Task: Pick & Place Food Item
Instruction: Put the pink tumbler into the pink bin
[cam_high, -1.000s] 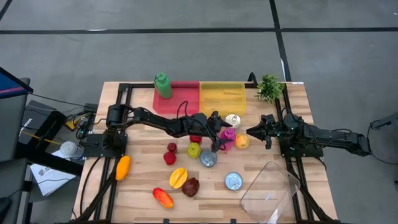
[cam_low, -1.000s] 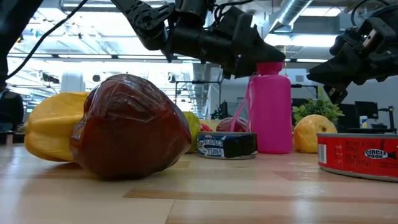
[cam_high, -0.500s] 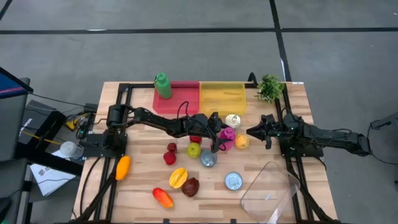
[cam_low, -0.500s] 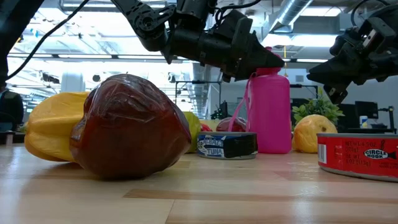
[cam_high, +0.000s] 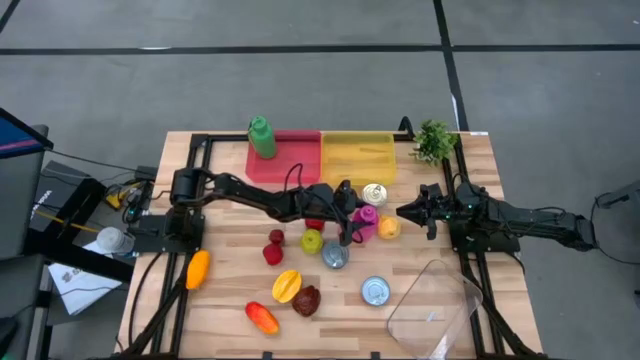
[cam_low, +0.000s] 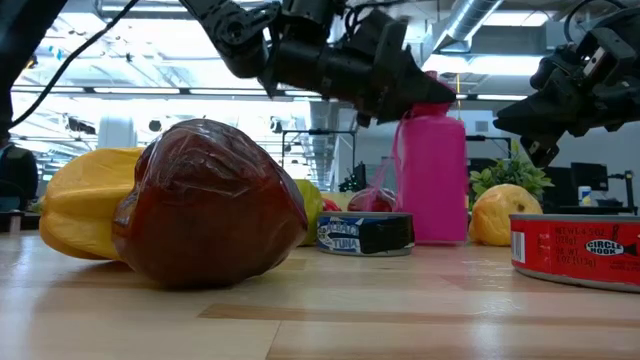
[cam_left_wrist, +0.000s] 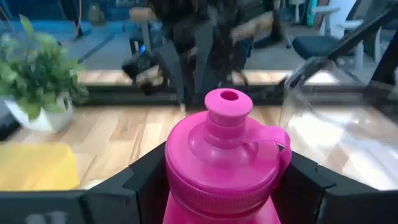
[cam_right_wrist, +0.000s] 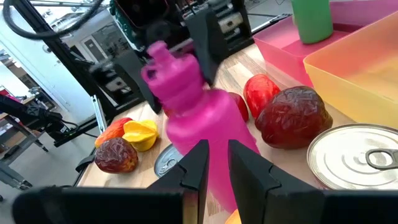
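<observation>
Bottle (cam_high: 364, 220), pink, stands mid-table and leans a little, and your left gripper (cam_high: 357, 222) has its fingers (cam_left_wrist: 146, 180) on either side of the cap end, pressed to the plastic and gripping it. Beside it you have an orange (cam_high: 389, 228), a tuna can (cam_low: 365, 232) and a silver can (cam_high: 375, 193). Your right gripper (cam_high: 404, 212) hangs just past the orange with its two fingers (cam_right_wrist: 198, 167) drawn nearly together, holding nothing. At the far edge you see a red tray (cam_high: 296, 160) with a green bottle (cam_high: 262, 137) and a yellow tray (cam_high: 357, 157).
</observation>
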